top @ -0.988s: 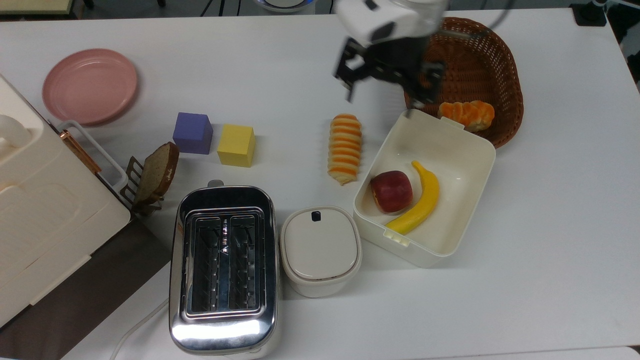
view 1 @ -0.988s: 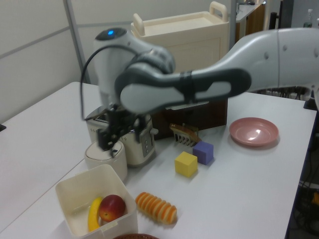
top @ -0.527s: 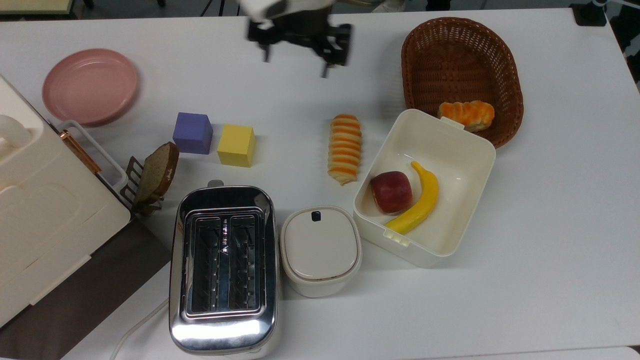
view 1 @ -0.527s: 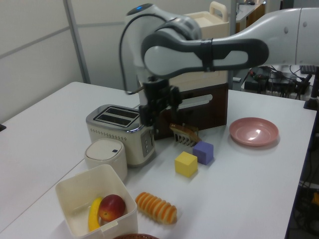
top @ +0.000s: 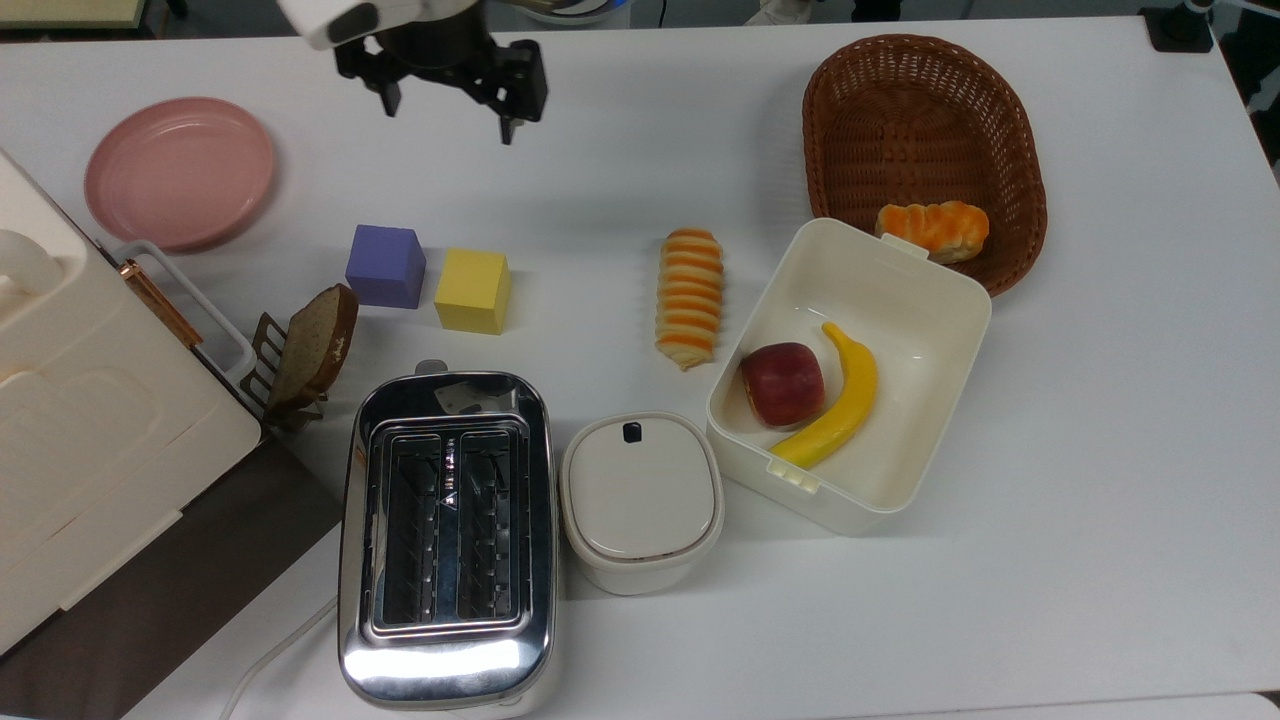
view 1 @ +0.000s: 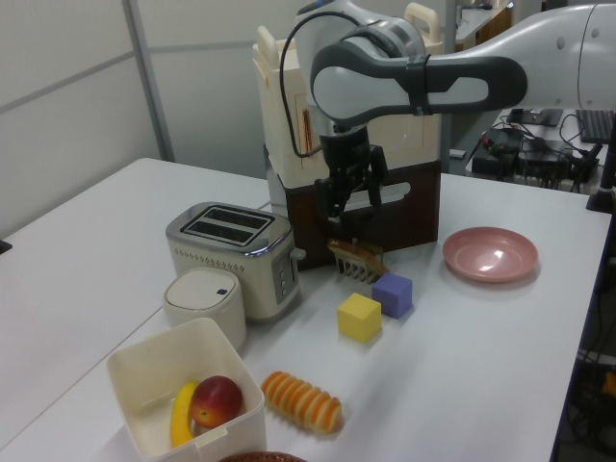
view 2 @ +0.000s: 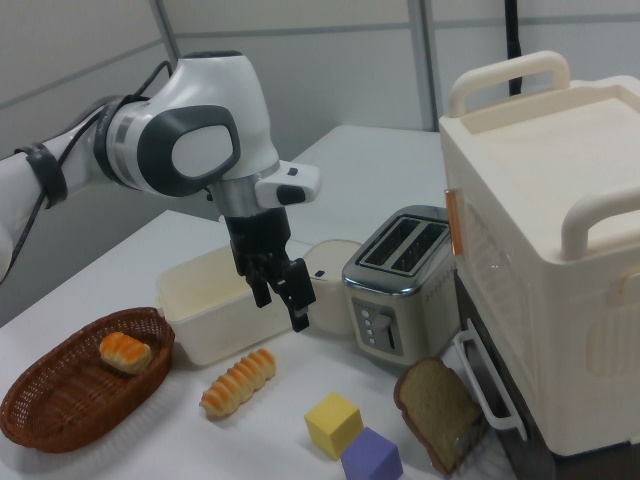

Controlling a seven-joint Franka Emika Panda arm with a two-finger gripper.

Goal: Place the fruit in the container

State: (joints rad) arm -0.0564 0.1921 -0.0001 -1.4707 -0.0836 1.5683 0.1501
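The banana (top: 838,398) is seen lying inside the container (top: 935,300), curved against a dark-red apple (top: 783,384) that rests beside it on the tub's floor. In the left view both fruits (view 1: 182,415) are found in the near corner of the container (view 1: 154,365). The gripper (top: 447,105) is held well apart from the banana, high over bare table near the top view's upper edge; its jaws are spread wide and nothing is gripped between them. In the right view the gripper (view 2: 283,298) is seen in front of the tub.

A striped bread roll (top: 690,297) is laid just beside the container, and a wicker basket (top: 990,140) holding a second roll (top: 935,227) is set behind it. A lidded white pot (top: 641,497) and a chrome toaster (top: 446,540) are placed alongside. A yellow cube (top: 473,290), a purple cube (top: 386,266), a bread slice in a rack (top: 315,345) and a pink plate (top: 180,171) are spread over the white table (top: 1100,450). A large cream cabinet (view 2: 560,250) is stood at the table's edge, with pale partition walls behind.
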